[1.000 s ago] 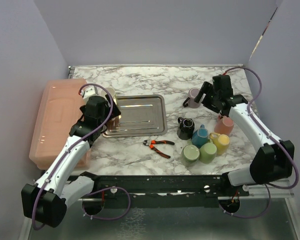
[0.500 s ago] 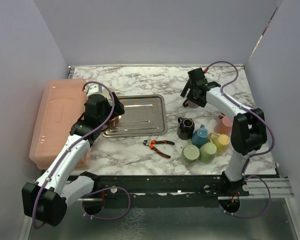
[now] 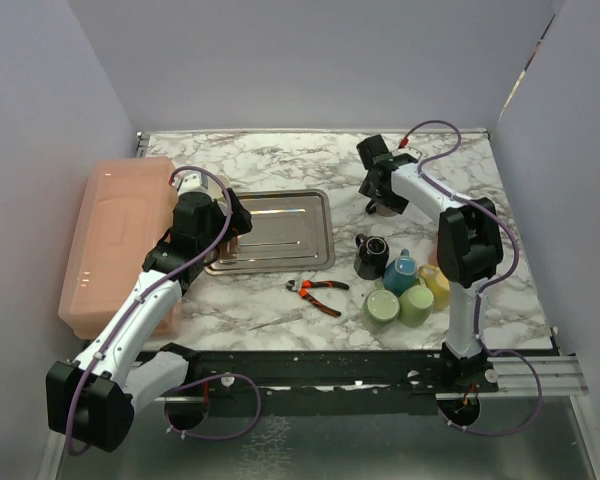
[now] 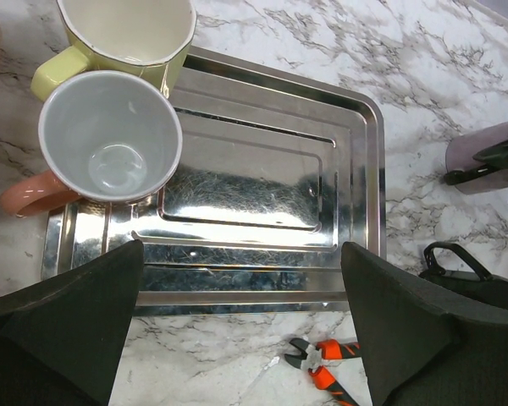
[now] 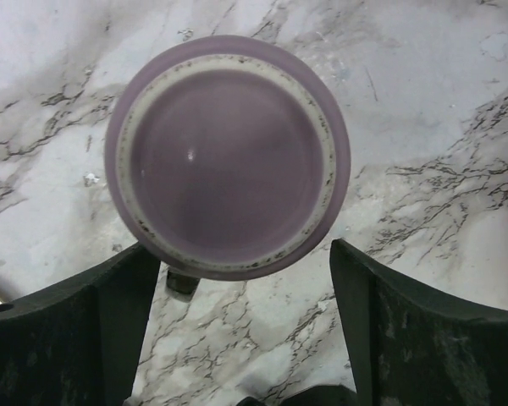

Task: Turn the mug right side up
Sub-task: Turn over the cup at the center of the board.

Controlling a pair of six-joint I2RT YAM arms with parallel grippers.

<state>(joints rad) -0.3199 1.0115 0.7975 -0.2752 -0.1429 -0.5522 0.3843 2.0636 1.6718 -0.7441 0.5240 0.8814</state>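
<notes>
Since the purple mug (image 5: 229,156) stands base-up on the marble surface (image 5: 432,110), centre of my right wrist frame, my right fingers (image 5: 423,338) are spread wide either side of it, not touching, presumably to clamp its wall. Left fingers (image 4: 68,321) hang parted and empty over the tray (image 4: 356,211).

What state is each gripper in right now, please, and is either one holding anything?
Left gripper: open, jaws wide, holding nothing, over the tray.
Right gripper: open, jaws either side of the upside-down purple mug, not yet closed on it.
</notes>
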